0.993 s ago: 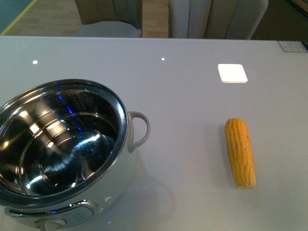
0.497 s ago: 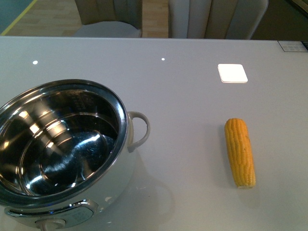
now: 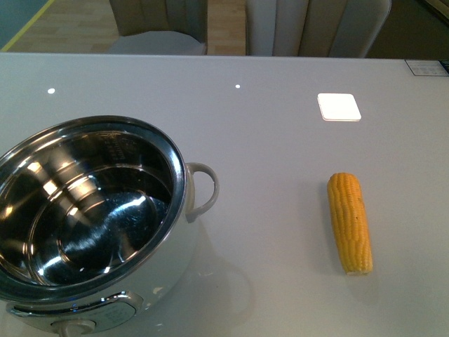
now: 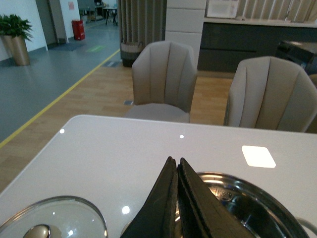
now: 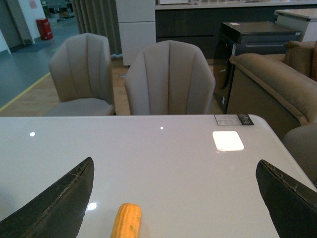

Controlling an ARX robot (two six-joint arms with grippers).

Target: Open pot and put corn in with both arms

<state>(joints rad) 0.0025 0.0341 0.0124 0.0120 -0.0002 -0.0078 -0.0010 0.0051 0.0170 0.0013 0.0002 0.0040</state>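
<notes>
Front view: shows the corn (image 3: 349, 223) lying loose on the surface (image 3: 280, 133), lengthwise away from the robot, blunt pale end nearest, well apart from the pot (image 3: 181, 184) and to its right. Puts the pot at the near left, uncovered, steel inside bare and empty, white loop handle (image 3: 205, 188) turned toward the corn, front knob (image 3: 73, 326) at the near edge. Finds the glass lid (image 4: 64, 218) in the left wrist view, set flat on the surface near the pot, knob up; reads as the opening step done and the corn step not yet begun. Shows the left gripper (image 4: 177, 159) raised by the pot's rim, fingers (image 4: 158, 208) pressed together, holding nothing. Shows the right gripper (image 5: 174, 162) raised over the corn, fingers (image 5: 59, 203) spread wide and empty, cob showing below between them, nearer one finger; likely lined up for a descent and a grasp across the cob. Leaves nothing between corn and pot: only a bright square light patch (image 3: 339, 107) and a label (image 3: 426, 67) farther back, upholstered chairs (image 5: 168, 79) beyond the far edge. Calls for clearing the high rim and the handle on the carry.
</notes>
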